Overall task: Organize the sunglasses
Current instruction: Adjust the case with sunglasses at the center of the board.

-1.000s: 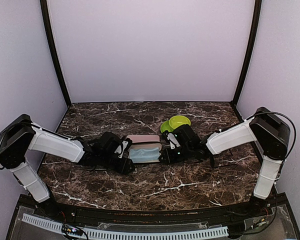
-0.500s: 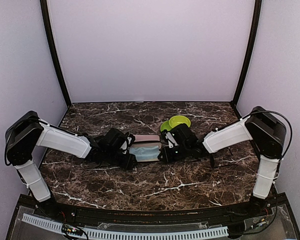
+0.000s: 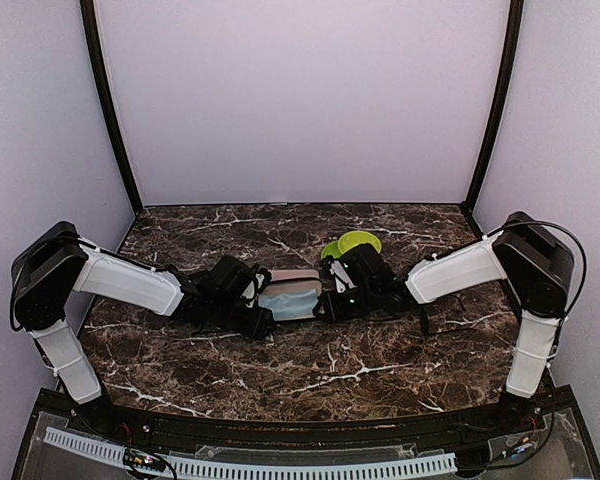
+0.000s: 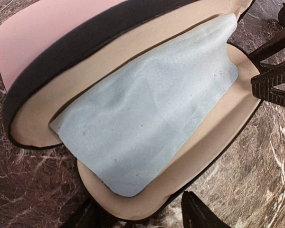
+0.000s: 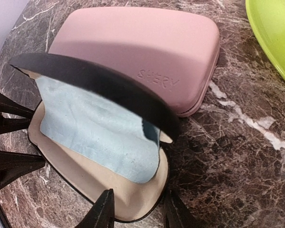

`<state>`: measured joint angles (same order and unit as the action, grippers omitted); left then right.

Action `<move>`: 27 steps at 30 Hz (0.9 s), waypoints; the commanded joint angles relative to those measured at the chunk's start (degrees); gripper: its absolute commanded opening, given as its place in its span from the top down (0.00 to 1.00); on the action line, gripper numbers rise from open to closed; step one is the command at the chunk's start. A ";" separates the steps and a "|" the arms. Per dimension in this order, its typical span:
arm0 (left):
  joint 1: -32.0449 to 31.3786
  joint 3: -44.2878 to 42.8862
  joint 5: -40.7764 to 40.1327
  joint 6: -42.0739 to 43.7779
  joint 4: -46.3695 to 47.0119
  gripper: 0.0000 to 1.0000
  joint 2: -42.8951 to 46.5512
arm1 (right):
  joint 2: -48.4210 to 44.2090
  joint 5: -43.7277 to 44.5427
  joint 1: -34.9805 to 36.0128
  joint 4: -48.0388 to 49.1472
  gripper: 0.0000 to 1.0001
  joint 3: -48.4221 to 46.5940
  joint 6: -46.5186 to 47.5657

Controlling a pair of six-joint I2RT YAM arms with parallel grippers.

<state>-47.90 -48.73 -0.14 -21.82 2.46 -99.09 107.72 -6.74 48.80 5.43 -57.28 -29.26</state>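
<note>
The sunglasses are out of view. A black oval case [image 3: 290,300] lies open mid-table, showing beige lining [image 4: 213,142] and a light blue cloth [image 4: 147,114] spread inside; its black lid [image 5: 99,78] stands raised. My left gripper [image 4: 140,219] grips the left end of the case's lower shell, one finger on each side. At the right end my right gripper [image 5: 138,213] straddles the shell, open, with small gaps beside its fingers [image 5: 102,211].
A closed pink rectangular case [image 5: 142,52] lies flat right behind the black one, almost touching it. A lime green bowl [image 3: 355,242] sits behind my right wrist. The marble table [image 3: 310,370] ends in side posts and a back wall.
My left arm has pushed in toward the case, which has shifted slightly toward the back. The right gripper's jaws have spread wider around the case's end.
</note>
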 commanded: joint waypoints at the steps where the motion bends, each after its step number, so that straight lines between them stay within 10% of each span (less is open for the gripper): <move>1: -0.21 0.24 0.31 0.98 -1.46 0.40 2.39 | -3.14 -0.32 0.08 0.58 0.64 -1.48 0.16; 27: -0.18 7.13 -1.31 2.06 -3.05 0.31 13.52 | -22.19 9.78 -6.29 -12.19 0.58 6.28 0.53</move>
<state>-47.90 -43.70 -0.45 -20.16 0.54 -90.00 91.15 -1.98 45.12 -1.30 -53.80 -29.06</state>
